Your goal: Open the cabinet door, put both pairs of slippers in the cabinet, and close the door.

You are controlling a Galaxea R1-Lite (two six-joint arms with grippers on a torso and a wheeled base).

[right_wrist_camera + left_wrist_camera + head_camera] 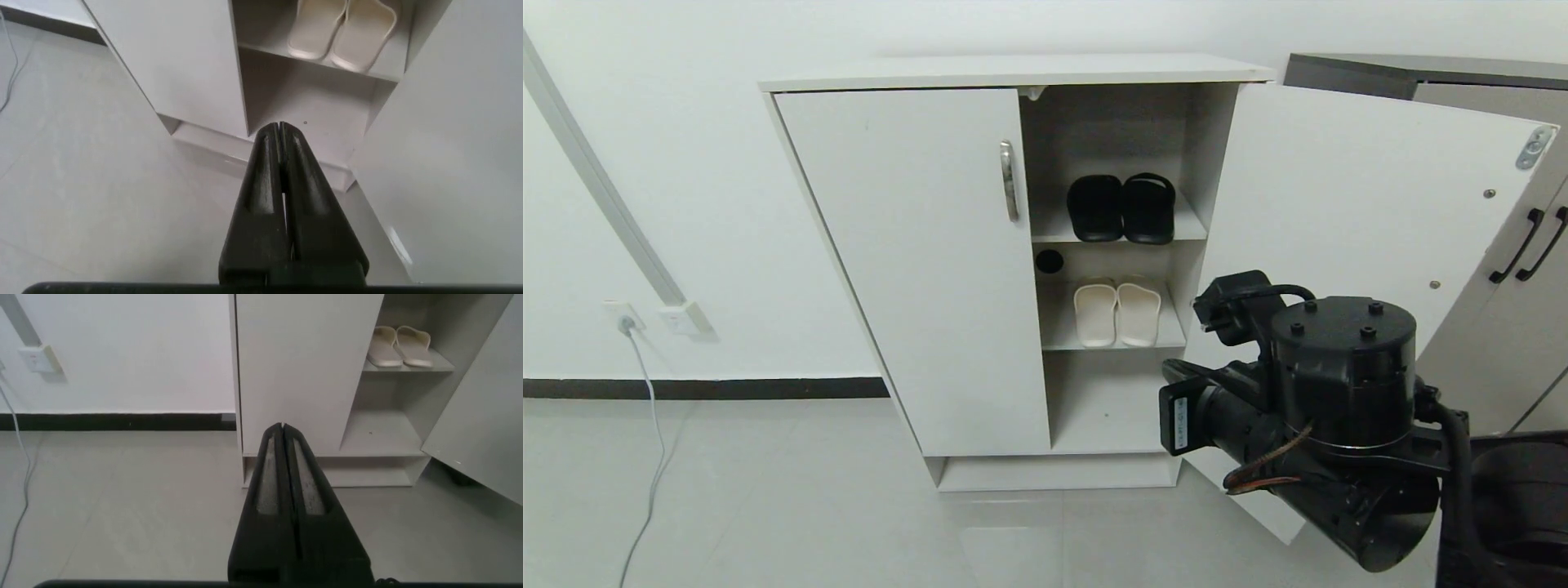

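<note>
The white cabinet [907,269] stands against the wall with its left door closed and its right door [1347,212] swung wide open. A black pair of slippers [1121,208] sits on the upper shelf. A cream pair of slippers [1116,314] sits on the middle shelf, also seen as cream slippers [400,345] and cream slippers [341,28]. The bottom shelf is bare. My right arm [1307,408] hangs low in front of the open door. My right gripper [282,128] is shut and holds nothing, near the cabinet's base. My left gripper [282,429] is shut and holds nothing, farther back over the floor.
A grey cabinet [1503,245] with black handles stands just behind the open door. A wall socket [625,320] with a cable trailing to the floor is at the left. The tiled floor [768,506] in front of the closed door is free.
</note>
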